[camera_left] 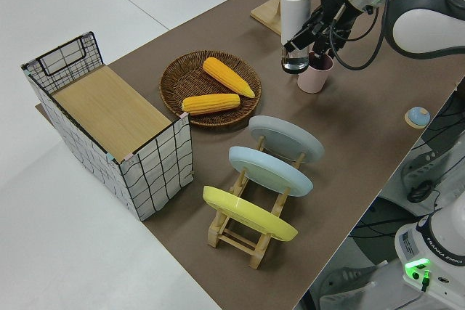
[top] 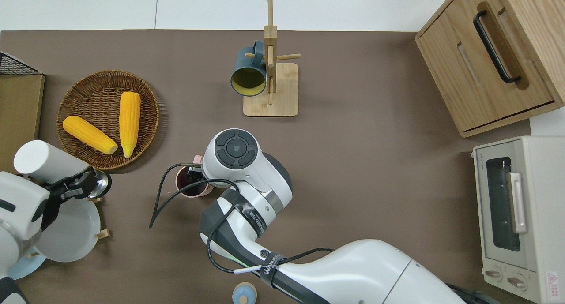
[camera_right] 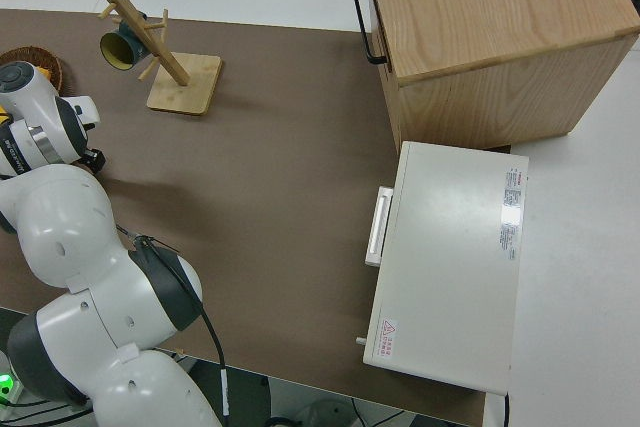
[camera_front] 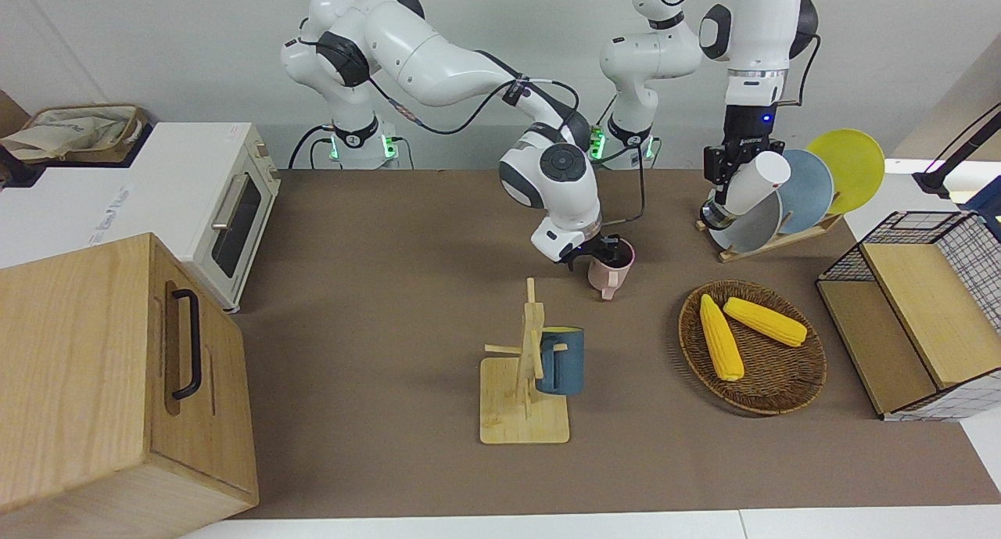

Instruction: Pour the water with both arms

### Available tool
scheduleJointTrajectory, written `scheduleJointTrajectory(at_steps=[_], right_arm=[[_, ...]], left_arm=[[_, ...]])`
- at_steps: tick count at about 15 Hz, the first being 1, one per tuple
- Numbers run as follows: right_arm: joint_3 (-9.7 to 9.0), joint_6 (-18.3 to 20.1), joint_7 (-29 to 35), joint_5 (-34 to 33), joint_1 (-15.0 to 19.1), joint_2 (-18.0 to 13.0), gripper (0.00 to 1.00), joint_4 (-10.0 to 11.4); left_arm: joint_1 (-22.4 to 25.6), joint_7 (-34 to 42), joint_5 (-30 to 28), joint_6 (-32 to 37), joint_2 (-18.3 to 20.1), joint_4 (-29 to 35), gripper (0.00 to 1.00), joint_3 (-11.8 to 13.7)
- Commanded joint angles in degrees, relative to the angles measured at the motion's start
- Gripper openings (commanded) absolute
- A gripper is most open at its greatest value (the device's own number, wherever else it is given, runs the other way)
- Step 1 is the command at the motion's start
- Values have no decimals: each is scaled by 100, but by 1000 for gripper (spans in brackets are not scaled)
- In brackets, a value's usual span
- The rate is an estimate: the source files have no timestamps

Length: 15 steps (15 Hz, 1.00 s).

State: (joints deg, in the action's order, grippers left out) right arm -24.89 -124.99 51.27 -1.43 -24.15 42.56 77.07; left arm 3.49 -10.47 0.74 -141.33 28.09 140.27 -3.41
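1. Two arms are at work in the front view. The right gripper [camera_front: 606,251] reaches into the small pink ceramic mug [camera_front: 612,271] at table centre, its fingers opening to let go of it. At about two o'clock from the mug, the left gripper [camera_front: 723,181] is closed around a tall white cylindrical bottle [camera_front: 751,187], held tilted in the air.

2. Overhead, the white bottle [top: 46,162] hangs over the table edge of the round wicker tray [top: 145,92] holding two yellow corn cobs [top: 129,123], its dark mouth end toward the pink mug [top: 193,191] at roughly three o'clock. Mouth and mug are well apart, so pouring has not begun; I judge the bottle must travel across and tip further.

3. From the left side, the bottle [camera_left: 294,16] appears mouth-down just beside the mug [camera_left: 315,78], though that closeness is likely perspective.

4. From the right side, only the right arm's white links [camera_right: 60,207] show; neither mug nor bottle is visible.
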Motion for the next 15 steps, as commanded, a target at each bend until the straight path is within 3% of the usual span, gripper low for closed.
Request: scheduleJointTrajectory(at_steps=[1,3,8,12,15], right_arm=[[-51,254,323,-86,-11,113,990,-437],[-59,693,375,-94,-11,112,990,-744],[-68,1484,262,-156,16,69,990,-1167],[19,2275,-712,-340,208,-185,990,-1229],[282,2689,-1713,-516,340,-449,990,-1229]], left_arm=[[47,-131,163,-149,232,106,0,-36],[47,-131,163,-140,232,123,0,-54],[20,-131,172,-87,249,211,0,-186],[-15,-219,163,-78,433,465,0,-335],[-76,-245,163,-70,548,632,0,-353]])
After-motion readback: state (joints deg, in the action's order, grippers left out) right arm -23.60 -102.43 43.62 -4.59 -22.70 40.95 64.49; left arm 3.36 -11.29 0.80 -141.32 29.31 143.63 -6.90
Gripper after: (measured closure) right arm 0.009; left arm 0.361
